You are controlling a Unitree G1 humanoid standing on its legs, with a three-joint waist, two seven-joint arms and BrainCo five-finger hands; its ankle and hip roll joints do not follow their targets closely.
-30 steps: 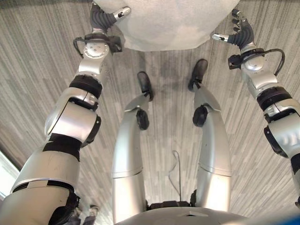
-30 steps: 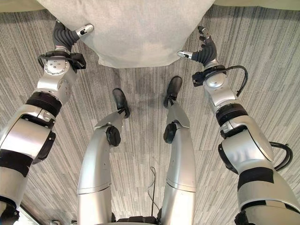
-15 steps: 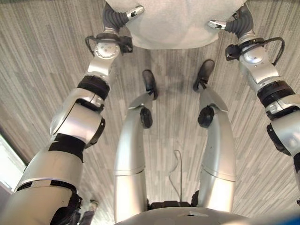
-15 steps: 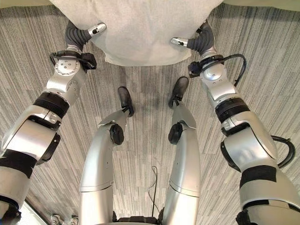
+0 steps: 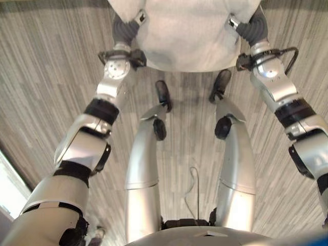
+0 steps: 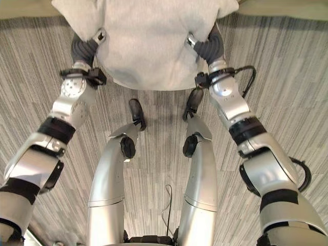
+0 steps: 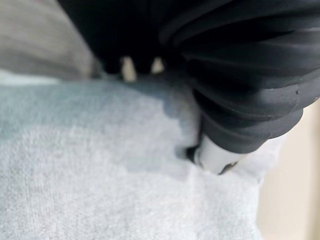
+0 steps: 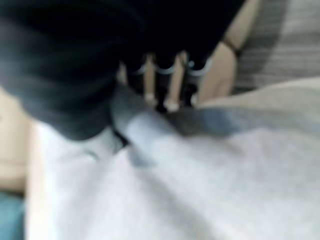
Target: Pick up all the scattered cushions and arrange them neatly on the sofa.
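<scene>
cushion (image 6: 148, 41): pale grey, held up between my hands above the striped grey floor (image 6: 287, 77) | left hand (image 5: 125, 28): pinching its left edge | right hand (image 5: 248, 25): clamped on its right edge

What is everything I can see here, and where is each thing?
Cushion: one, light grey, held up between both hands above the floor, in front of the robot.
Floor: one, grey striped carpet, below everything.
Pale strip: one, beige, along the far edge of the floor; cannot tell what it is.
Left hand: one, dark ribbed cover, pressed into the cushion's left side, thumb on its front.
Right hand: one, same kind, on the cushion's right side, thumb on its front.
</scene>
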